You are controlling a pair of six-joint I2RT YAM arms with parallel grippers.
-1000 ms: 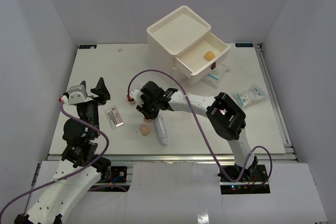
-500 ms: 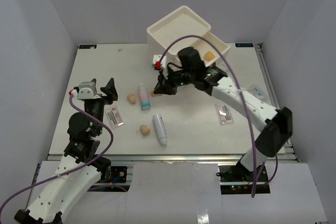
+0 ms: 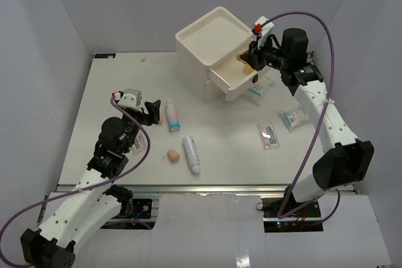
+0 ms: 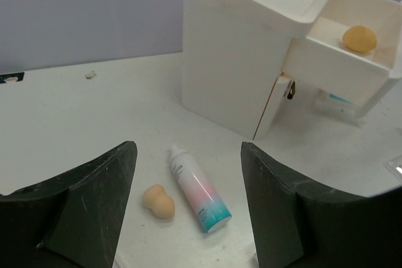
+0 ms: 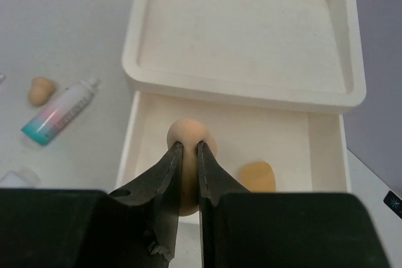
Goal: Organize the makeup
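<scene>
My right gripper (image 3: 250, 61) is shut on a tan egg-shaped sponge (image 5: 190, 131) and holds it over the open top drawer (image 5: 284, 135) of the white box (image 3: 213, 32). A second sponge (image 5: 257, 177) lies in that drawer. My left gripper (image 3: 151, 112) is open and high over the table. The pink-label tube with the teal cap (image 4: 196, 187) and a sponge (image 4: 158, 201) lie on the table ahead of its fingers, untouched. Another sponge (image 3: 173, 155) and a plain white tube (image 3: 192, 154) lie nearer the front.
Flat sachets lie to the right of the table's middle (image 3: 268, 135), at the right (image 3: 297, 116) and in front of the box (image 3: 257, 92). One more sachet (image 3: 139, 145) lies partly under my left arm. A lower drawer (image 4: 274, 101) of the box stands slightly ajar.
My right gripper has carried a sponge from the table's middle up to the open drawer. My left gripper has moved right, towards the pink-label tube.
</scene>
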